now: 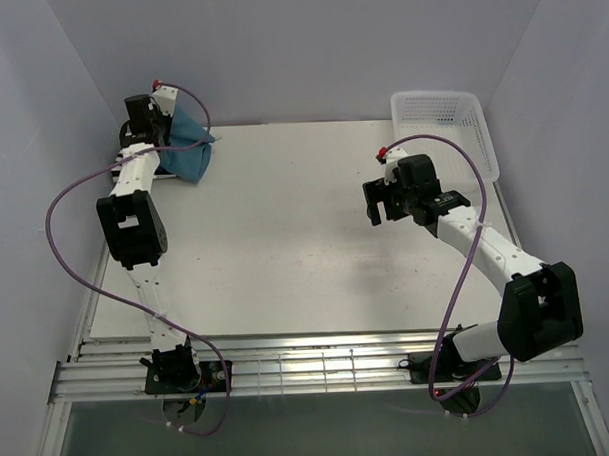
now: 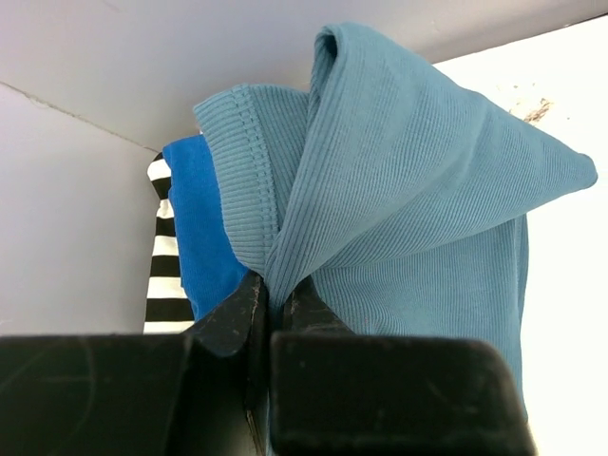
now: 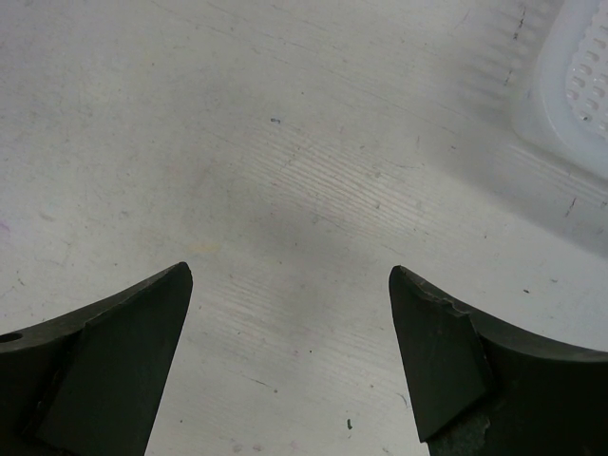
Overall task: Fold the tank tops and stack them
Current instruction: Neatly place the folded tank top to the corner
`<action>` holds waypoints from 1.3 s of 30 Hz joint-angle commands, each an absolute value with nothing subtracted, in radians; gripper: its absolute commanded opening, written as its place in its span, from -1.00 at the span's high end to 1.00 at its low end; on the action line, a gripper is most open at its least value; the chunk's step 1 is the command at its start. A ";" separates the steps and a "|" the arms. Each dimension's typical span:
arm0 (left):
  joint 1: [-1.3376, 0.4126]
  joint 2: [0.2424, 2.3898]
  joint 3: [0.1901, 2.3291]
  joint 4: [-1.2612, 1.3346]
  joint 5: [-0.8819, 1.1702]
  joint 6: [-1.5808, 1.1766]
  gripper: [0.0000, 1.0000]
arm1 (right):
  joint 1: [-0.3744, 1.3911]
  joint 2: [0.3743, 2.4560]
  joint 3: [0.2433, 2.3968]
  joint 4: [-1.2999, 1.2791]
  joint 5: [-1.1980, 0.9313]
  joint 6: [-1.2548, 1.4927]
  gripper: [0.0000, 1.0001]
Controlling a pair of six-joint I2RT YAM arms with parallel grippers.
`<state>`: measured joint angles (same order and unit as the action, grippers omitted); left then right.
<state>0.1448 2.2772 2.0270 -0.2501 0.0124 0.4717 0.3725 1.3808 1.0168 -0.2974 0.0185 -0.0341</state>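
Observation:
My left gripper (image 2: 274, 299) is at the table's far left corner (image 1: 163, 128), shut on a fold of the muted teal-blue tank top (image 2: 408, 199), which hangs bunched from the jaws; it also shows in the top view (image 1: 190, 152). Under it lie the bright royal blue tank top (image 2: 204, 237) and the black-and-white striped tank top (image 2: 166, 275), stacked at the left wall; only their left edges show. My right gripper (image 3: 290, 285) is open and empty above bare table, right of the middle in the top view (image 1: 381, 200).
A white plastic lattice basket (image 1: 446, 123) stands at the far right corner; its edge shows in the right wrist view (image 3: 570, 85). The white walls close in at the left, right and back. The table (image 1: 285, 239) is white.

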 commanded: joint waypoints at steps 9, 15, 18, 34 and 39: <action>0.193 2.154 2.169 -0.239 0.224 0.361 1.00 | 0.367 1.382 1.061 -0.259 -0.020 -0.029 -0.80; 0.202 2.137 2.181 -0.245 0.265 0.353 1.00 | 0.367 1.374 1.054 -0.244 -0.040 -0.015 -0.80; 0.221 2.137 2.175 -0.238 0.284 0.344 1.00 | 0.368 1.373 1.054 -0.244 -0.038 -0.014 -0.80; 0.261 2.347 2.150 -0.201 0.212 0.362 -0.65 | 0.370 1.451 1.111 -0.285 -0.018 -0.008 -0.80; 0.261 2.332 2.197 -0.155 0.103 0.261 -0.96 | 0.368 1.433 1.115 -0.305 -0.023 0.038 -0.80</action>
<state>0.2600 2.3920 2.1220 -0.2092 0.1841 0.3347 0.3725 1.4509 1.0698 -0.2966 -0.0269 0.0086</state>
